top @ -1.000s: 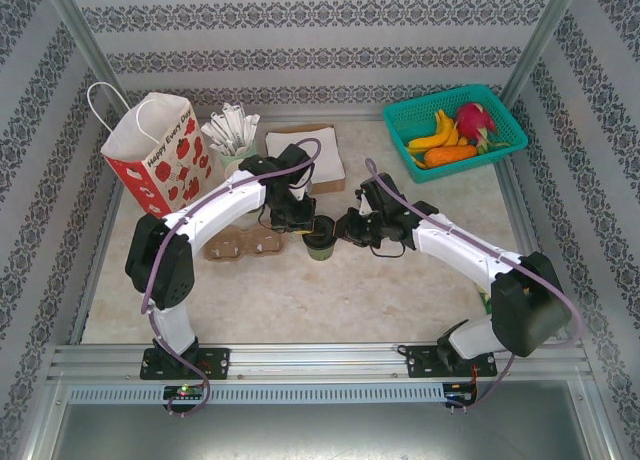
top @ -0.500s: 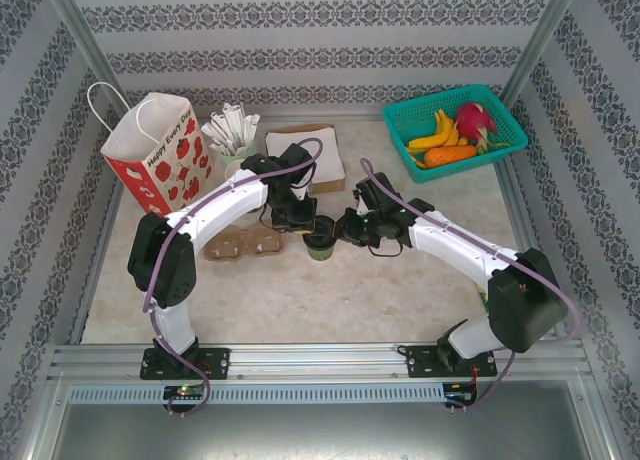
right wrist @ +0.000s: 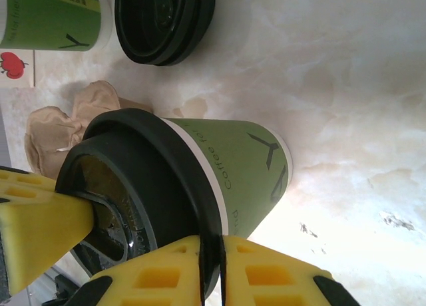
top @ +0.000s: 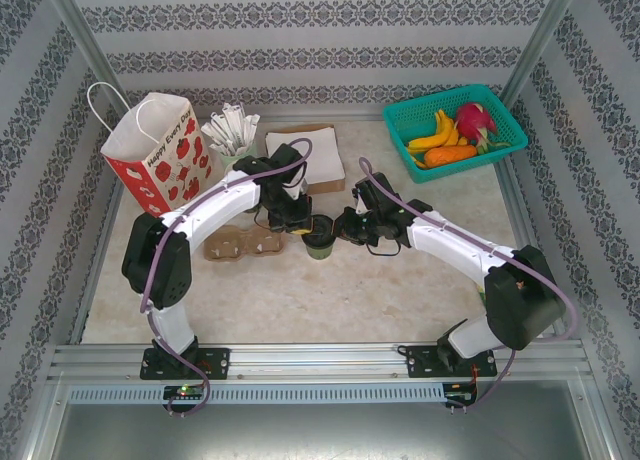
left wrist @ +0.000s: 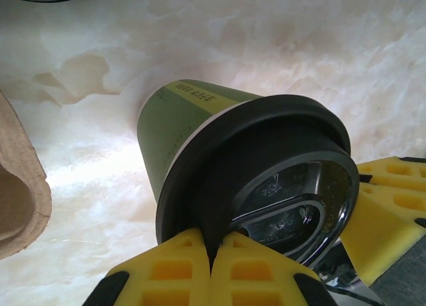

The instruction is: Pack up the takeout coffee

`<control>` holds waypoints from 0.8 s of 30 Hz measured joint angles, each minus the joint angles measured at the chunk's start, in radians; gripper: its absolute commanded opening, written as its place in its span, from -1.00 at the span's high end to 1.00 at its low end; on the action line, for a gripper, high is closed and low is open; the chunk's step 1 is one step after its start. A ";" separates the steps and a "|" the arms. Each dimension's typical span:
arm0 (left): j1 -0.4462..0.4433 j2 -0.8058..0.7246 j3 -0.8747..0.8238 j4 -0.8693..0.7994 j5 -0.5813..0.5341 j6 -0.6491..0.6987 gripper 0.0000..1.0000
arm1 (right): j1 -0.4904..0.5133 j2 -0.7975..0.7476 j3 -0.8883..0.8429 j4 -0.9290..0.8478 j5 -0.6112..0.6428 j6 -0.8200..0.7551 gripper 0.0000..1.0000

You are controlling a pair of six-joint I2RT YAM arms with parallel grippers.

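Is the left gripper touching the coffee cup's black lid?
Touching. The left wrist view shows the left gripper pinching the black lid by its rim.

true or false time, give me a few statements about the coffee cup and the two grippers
1. The takeout coffee wears a black lid. True.
2. It sits in the cardboard carrier. False: it is beside the carrier, outside its holes.
3. The left gripper is shut on the lid's rim. True.
4. The right gripper is wide open, away from the cup. False: it also pinches the lid's rim.
5. The paper bag lies flat. False: it stands upright.
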 measured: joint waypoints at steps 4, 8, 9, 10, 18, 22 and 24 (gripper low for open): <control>0.017 0.001 -0.011 0.009 0.042 0.005 1.00 | 0.000 -0.001 -0.008 0.024 -0.009 0.000 0.65; 0.018 0.004 0.025 -0.025 0.017 0.029 1.00 | -0.005 -0.008 0.001 0.027 -0.036 0.000 0.51; 0.015 0.003 0.044 -0.043 0.000 0.040 1.00 | -0.005 -0.007 0.005 0.027 -0.044 0.000 0.49; 0.012 0.007 0.062 -0.063 -0.021 0.050 1.00 | -0.005 -0.006 0.008 0.026 -0.050 0.000 0.48; -0.037 0.054 0.198 -0.219 -0.223 0.130 1.00 | -0.043 0.001 0.056 -0.006 -0.103 0.002 0.45; -0.062 0.064 0.230 -0.245 -0.259 0.150 1.00 | -0.081 0.005 0.059 -0.007 -0.120 0.003 0.43; -0.070 0.066 0.233 -0.249 -0.264 0.154 1.00 | -0.088 0.016 0.067 -0.005 -0.128 0.003 0.42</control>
